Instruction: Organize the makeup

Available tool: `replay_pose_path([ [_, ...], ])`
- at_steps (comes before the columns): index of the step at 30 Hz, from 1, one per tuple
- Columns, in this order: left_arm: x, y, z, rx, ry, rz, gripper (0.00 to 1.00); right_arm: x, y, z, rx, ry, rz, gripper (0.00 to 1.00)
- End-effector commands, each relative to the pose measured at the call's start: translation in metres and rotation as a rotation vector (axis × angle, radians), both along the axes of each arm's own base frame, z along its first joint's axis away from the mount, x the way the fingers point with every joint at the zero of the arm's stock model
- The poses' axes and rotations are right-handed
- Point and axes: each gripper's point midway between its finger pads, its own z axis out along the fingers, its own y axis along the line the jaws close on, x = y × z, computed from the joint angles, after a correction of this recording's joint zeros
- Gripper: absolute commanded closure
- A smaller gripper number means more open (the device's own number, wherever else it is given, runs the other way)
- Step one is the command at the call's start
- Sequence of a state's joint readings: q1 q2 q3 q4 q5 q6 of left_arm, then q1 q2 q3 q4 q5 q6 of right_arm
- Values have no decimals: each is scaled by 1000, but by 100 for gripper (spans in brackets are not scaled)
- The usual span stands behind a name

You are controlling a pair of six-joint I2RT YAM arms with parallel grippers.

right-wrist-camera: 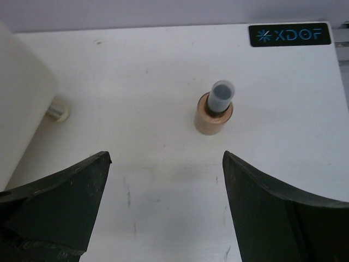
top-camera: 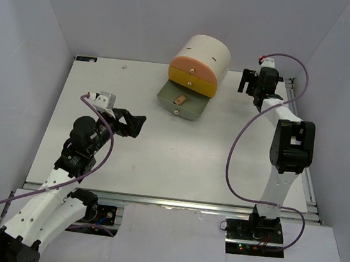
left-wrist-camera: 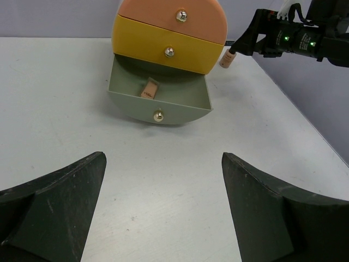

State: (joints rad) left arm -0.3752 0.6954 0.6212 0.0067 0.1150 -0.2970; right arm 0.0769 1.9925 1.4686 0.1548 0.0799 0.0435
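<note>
One tan item lies inside the open grey drawer [top-camera: 193, 110], and it shows from above too [top-camera: 179, 99]. A tan black-capped bottle [right-wrist-camera: 214, 112] stands upright on the table just right of the drum, also seen in the left wrist view [left-wrist-camera: 228, 57]. My right gripper [right-wrist-camera: 166, 155] is open and empty, hovering above and just short of that bottle; from above it is at the far right [top-camera: 246, 82]. My left gripper [top-camera: 139, 125] is open and empty over bare table, facing the drawers from a distance [left-wrist-camera: 163, 158]. The jars, compact and green ball are out of view.
The cream drum [top-camera: 203, 52] stands at the back centre with its orange [left-wrist-camera: 163, 13] and yellow [left-wrist-camera: 158, 46] drawers shut. A small silver knob [right-wrist-camera: 56, 112] pokes out at the drum's base. An XDOF label [right-wrist-camera: 289, 34] marks the far right table corner. White walls surround the table.
</note>
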Motion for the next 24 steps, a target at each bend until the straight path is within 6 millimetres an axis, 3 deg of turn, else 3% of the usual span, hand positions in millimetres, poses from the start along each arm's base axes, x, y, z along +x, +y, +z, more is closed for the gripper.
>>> replay_pose_path([
  [1,2,0,-2,1,6,2,2,36,-35,14,3,-74,-238,9],
  [9,6,0,-6,0,22,-4,2,68,-45,-14,31,-57,-293,1],
  [12,7,0,-7,-4,27,-9,2,78,-47,-33,32,-28,-299,0],
  [14,9,1,-8,-8,32,-8,2,84,-47,-33,36,-32,-298,5],
  [19,11,1,-10,-15,43,-18,2,98,-52,-56,22,-8,-289,17],
  [24,13,2,-11,-23,52,-25,2,97,-51,-71,53,30,-265,29],
])
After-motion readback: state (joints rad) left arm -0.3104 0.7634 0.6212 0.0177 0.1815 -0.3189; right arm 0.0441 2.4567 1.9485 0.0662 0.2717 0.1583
